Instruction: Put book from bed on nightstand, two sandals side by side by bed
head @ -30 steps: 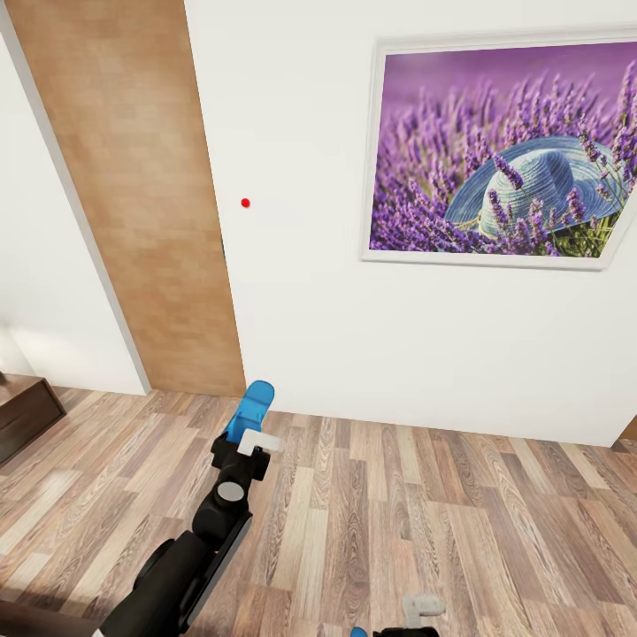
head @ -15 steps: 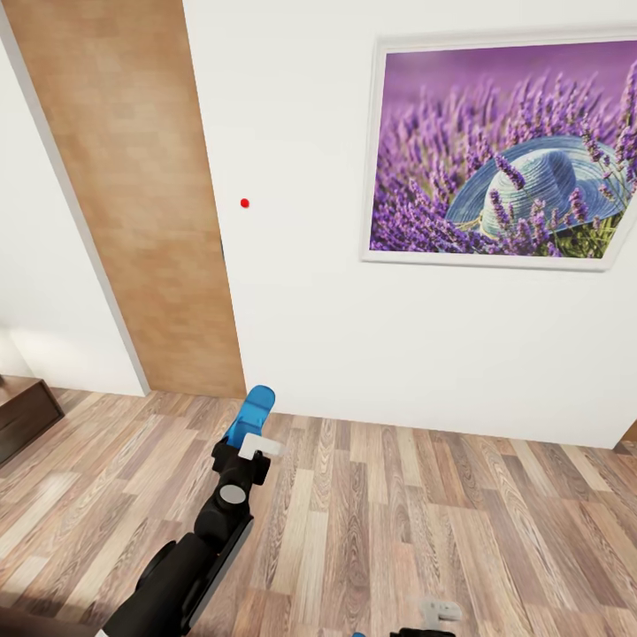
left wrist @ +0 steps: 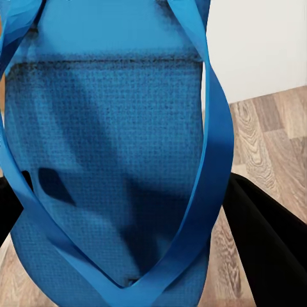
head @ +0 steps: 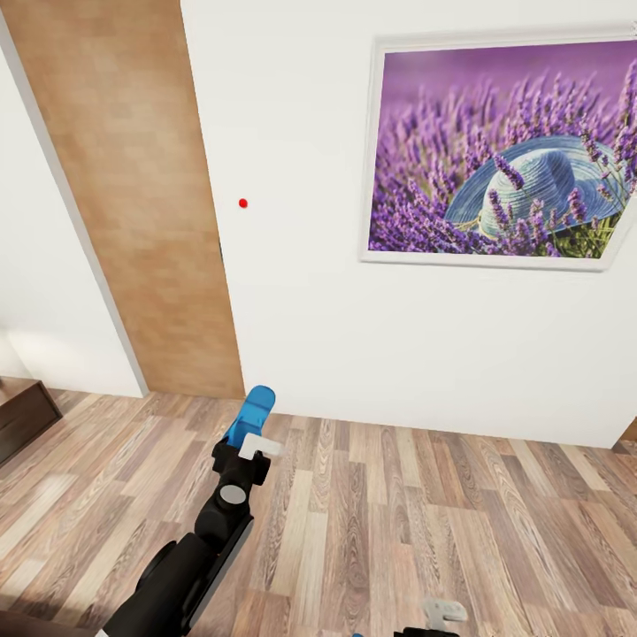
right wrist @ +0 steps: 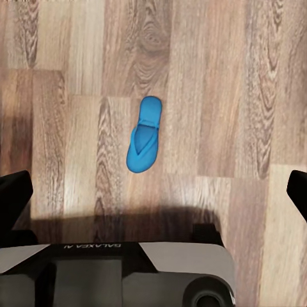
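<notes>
Left gripper [head: 254,440] pinched one bright blue flip-flop sandal [head: 249,412] upright for carrying, below the framed lavender picture [head: 500,150], while the other blue sandal [right wrist: 144,133] lay flat on the wood-plank floor [right wrist: 211,83] under the spread right gripper [right wrist: 153,198].

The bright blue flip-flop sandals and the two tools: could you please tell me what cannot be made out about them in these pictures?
- Head view: the left tool holds one bright blue flip-flop sandal, its toe end hidden behind the tool.
- Left wrist view: the held sandal's ends are cut off by the picture's edges.
- Head view: the right tool is cut off by the bottom edge; open or shut, unclear.
- Right wrist view: the other blue sandal on the wood-plank floor has its underside hidden.
</notes>
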